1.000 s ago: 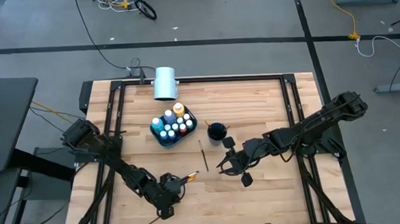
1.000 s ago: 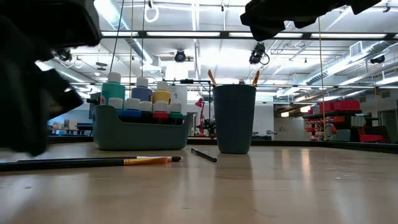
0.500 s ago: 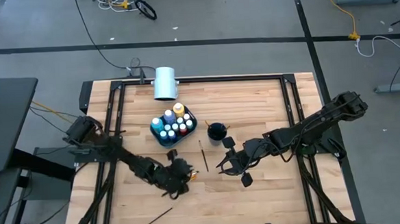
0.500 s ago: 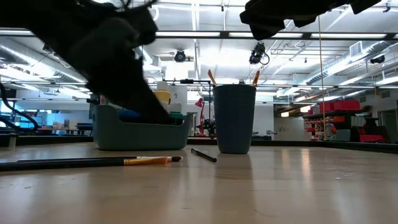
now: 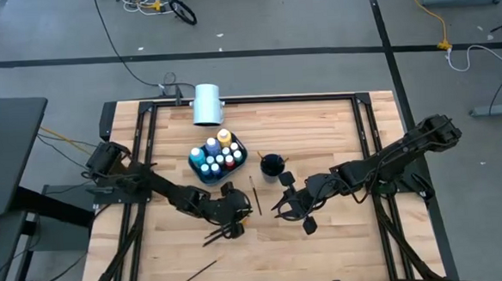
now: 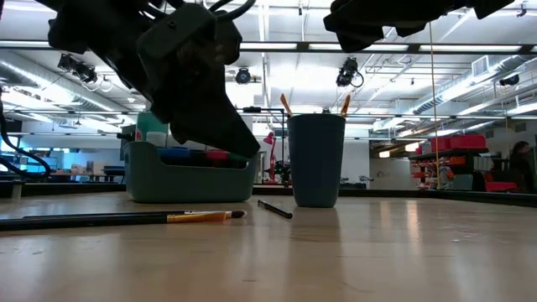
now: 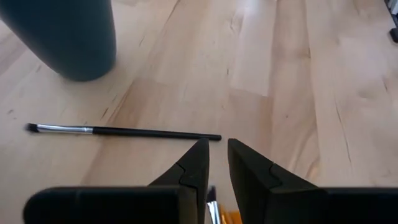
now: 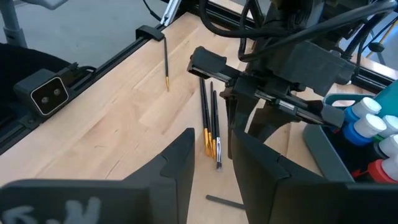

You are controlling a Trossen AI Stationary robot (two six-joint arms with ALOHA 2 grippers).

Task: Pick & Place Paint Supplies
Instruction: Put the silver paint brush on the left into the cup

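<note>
My left gripper [image 5: 232, 221] hovers above the table's middle, near side of the dark cup [image 5: 271, 165], part open and empty above several paintbrushes [image 8: 210, 121] with orange ferrules. One dark brush [image 7: 124, 131] lies flat near the cup [image 7: 68, 37]. Another brush [image 5: 203, 269] lies by the near edge. A teal caddy [image 5: 218, 159] holds several paint bottles. The cup [image 6: 316, 159] has brush handles sticking out. My right gripper [image 5: 282, 206] waits to the cup's right, open and above the table. My left gripper is empty over a small bundle of paintbrushes, coming from above and slanting down. The orange ferrules [image 7: 217, 216] show just behind the fingertips. The bundle lies on the table, and its handles [image 5: 213, 238] stick out toward the table's near left.
A large white cylinder [image 5: 207, 104] lies at the far edge. Black rails [image 5: 140, 163] run along the table's left and right sides. Bare wood spreads over the near half and the right side [image 5: 342, 239].
My left gripper has travelled from near the table's near edge toward the far right, closer to the cup, rising as it went and carrying nothing. The single brush by the near edge has stayed in place.
</note>
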